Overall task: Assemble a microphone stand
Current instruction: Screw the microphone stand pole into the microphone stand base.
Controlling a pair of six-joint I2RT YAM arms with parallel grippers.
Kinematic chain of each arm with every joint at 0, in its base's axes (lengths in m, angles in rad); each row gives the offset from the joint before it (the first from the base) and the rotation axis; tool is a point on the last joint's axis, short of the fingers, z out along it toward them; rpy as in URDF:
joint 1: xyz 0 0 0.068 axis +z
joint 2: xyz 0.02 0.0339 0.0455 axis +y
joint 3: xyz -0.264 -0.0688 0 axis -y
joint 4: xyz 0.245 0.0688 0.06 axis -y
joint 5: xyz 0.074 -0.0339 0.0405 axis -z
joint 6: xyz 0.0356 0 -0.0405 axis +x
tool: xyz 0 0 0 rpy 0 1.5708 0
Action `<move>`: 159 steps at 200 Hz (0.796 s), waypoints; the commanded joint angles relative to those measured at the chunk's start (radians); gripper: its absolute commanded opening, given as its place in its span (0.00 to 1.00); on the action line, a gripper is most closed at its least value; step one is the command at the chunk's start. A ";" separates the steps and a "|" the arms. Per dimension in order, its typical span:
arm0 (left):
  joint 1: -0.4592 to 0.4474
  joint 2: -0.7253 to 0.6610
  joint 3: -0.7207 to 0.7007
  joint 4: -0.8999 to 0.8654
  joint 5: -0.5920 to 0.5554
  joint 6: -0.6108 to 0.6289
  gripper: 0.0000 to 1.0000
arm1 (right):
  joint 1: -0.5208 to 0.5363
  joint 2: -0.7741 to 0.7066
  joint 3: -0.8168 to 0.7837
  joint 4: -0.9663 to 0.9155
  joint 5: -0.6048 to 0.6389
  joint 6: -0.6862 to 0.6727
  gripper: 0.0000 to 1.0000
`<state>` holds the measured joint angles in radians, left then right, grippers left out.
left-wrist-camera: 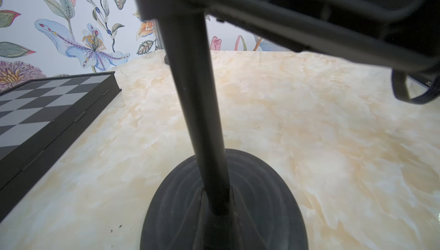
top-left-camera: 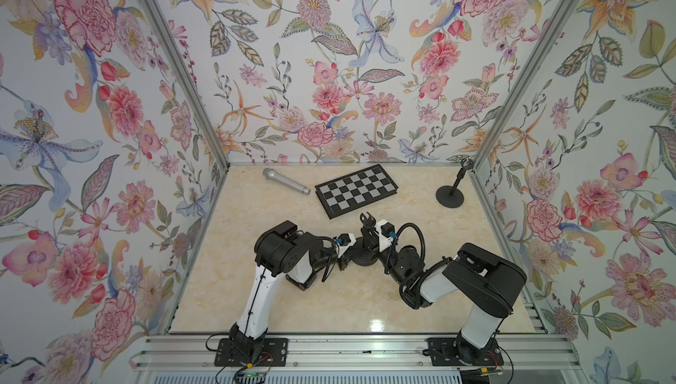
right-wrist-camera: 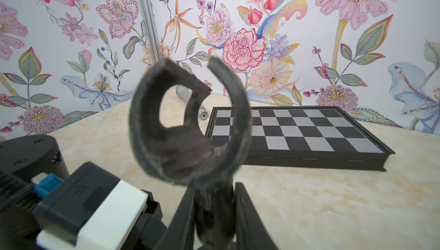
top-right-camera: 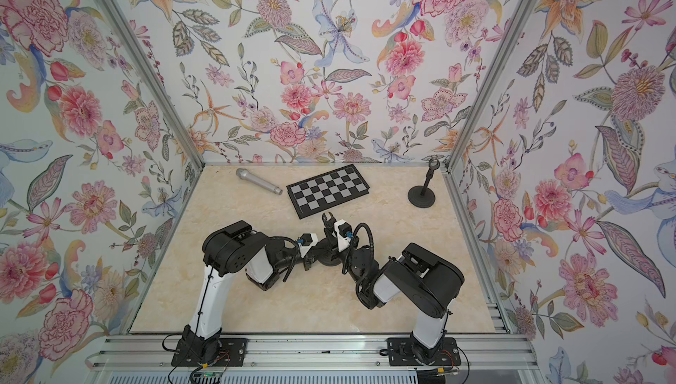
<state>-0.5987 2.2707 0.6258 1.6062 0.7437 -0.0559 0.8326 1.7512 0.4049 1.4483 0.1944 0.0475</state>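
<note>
A black microphone stand stands upright mid-table between my two arms, its round base [top-left-camera: 362, 259] on the marble top. In the left wrist view its pole [left-wrist-camera: 197, 117] rises from the ribbed base [left-wrist-camera: 262, 201]. My left gripper [top-left-camera: 353, 254] is shut low on that pole. The C-shaped clip [right-wrist-camera: 190, 122] tops the stand and also shows in both top views [top-right-camera: 328, 217]. My right gripper [right-wrist-camera: 214, 186] is shut on the clip's stem, one finger [right-wrist-camera: 240, 203] on each side. A silver microphone [top-left-camera: 286, 181] lies at the back left, far from both grippers.
A folded chessboard [top-left-camera: 356, 190] lies just behind the grippers, and its near edge [right-wrist-camera: 309, 160] is close to the clip. A second black stand [top-left-camera: 450, 192] stands in the back right corner. Flowered walls close in three sides, and the right gripper is higher than the left one.
</note>
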 commanded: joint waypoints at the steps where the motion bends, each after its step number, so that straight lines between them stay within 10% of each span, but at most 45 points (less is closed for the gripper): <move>1: -0.015 0.064 -0.045 0.231 -0.059 0.052 0.20 | -0.005 -0.053 0.011 -0.262 -0.307 -0.097 0.33; 47: -0.021 0.049 -0.051 0.230 -0.050 0.071 0.20 | -0.267 -0.207 0.088 -0.576 -0.938 -0.302 0.47; 159: 0.010 0.011 -0.043 0.128 0.024 0.093 0.17 | -0.390 -0.089 0.320 -0.752 -1.139 -0.398 0.36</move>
<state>-0.5999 2.2509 0.5945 1.6043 0.7338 0.0124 0.4473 1.6321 0.6884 0.7158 -0.8890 -0.3275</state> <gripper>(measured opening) 0.173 0.429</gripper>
